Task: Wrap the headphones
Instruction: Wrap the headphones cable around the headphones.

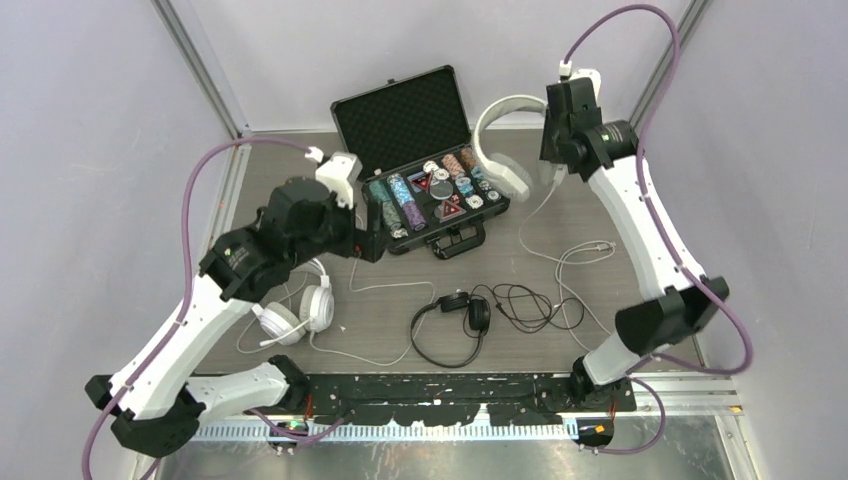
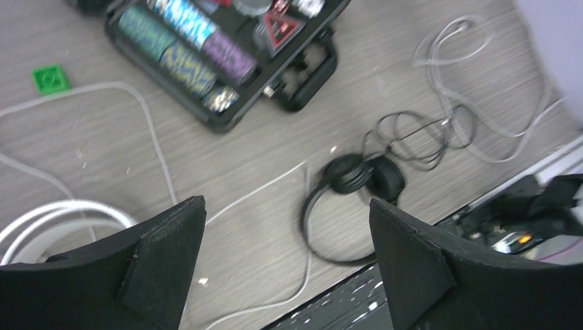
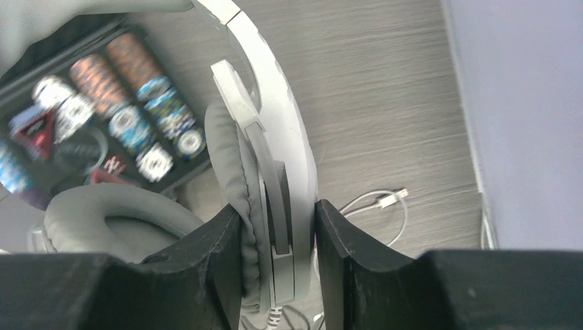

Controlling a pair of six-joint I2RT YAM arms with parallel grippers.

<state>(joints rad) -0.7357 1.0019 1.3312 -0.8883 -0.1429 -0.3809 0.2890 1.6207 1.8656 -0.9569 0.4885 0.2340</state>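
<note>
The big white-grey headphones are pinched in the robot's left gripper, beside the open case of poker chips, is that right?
Not quite. It is the right gripper that is shut on the white-grey headphones, as the right wrist view shows. They are indeed beside the open chip case.

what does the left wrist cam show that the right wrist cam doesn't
Only the left wrist view: the slim black headphones lying flat on the table with their tangled black cord, a green block, and the left jaws wide open, holding nothing.
Only the right wrist view: the white-grey over-ear headphones, clamped at one cup between the right jaws, and a white cable plug on the table beyond.
Both: the poker chip case and the wood-grain table.
</note>
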